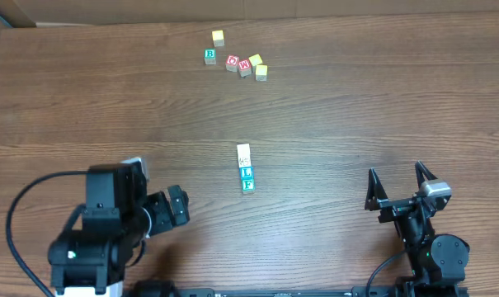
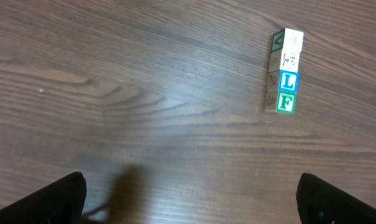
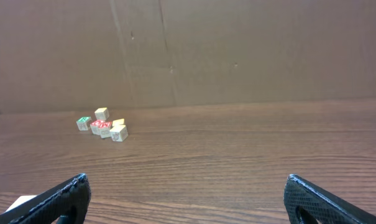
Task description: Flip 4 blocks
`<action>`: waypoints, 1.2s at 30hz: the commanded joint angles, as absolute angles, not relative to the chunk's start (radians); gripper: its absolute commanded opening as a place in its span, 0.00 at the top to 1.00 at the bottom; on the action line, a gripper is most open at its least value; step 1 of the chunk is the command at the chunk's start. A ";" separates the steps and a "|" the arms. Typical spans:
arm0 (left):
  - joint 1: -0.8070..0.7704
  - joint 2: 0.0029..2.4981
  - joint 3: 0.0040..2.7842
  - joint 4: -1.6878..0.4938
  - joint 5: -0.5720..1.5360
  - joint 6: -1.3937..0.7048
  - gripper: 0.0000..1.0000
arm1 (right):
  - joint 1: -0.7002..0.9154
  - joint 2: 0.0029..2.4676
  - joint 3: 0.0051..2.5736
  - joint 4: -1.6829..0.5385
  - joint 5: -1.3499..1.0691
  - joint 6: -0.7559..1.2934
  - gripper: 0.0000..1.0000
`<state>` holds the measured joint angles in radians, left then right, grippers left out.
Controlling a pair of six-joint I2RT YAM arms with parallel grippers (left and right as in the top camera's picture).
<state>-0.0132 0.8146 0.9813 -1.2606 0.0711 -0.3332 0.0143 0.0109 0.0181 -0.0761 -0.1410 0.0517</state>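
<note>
Big brown wood-look table (image 1: pixel 381 99) is holding everything. Job is looking like it's only just starting: no cube is being touched yet.

L black two-finger pincer (image 1: pixel 176 206) is sitting by the near edge, gaping as wide as it goes, w/ nothing in it. R black two-finger pincer (image 1: pixel 397 183) is doing the same on the other side: wide open, holding nothing, touching nothing.

Row of four small pale wooden letter cubes (image 1: pixel 245 167) is lying mid-table, btwn the two pincers, cubes touching end to end. Nearest one is showing a green F (image 2: pixel 287 102), next a blue L (image 2: pixel 289 81), then two whitish tops, one w/ a faint mark. A loose bunch of other small yellow, red and green cubes (image 1: pixel 237 59) is sitting well apart at the far end.

Next move, I'm guessing: one pincer is needing to reach over the row, close around an end cube w/o bumping its neighbours, then tip it onto a new face. L pincer is sitting nearer.
</note>
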 commanded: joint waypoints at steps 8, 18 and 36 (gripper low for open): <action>-0.021 0.639 0.756 -0.872 0.103 -0.445 0.00 | 0.010 0.003 0.008 -0.072 -0.131 0.048 0.00; -0.021 0.452 0.580 -0.157 0.131 -0.503 0.00 | 0.010 0.003 0.008 -0.072 -0.132 0.048 0.00; -0.019 0.168 0.181 0.350 0.040 -0.502 0.00 | 0.010 0.003 0.008 -0.072 -0.132 0.048 0.00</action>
<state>-0.0132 0.2157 0.2272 0.3393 0.0948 -0.4969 0.0147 0.0109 0.0181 -0.0753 -0.1413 0.0521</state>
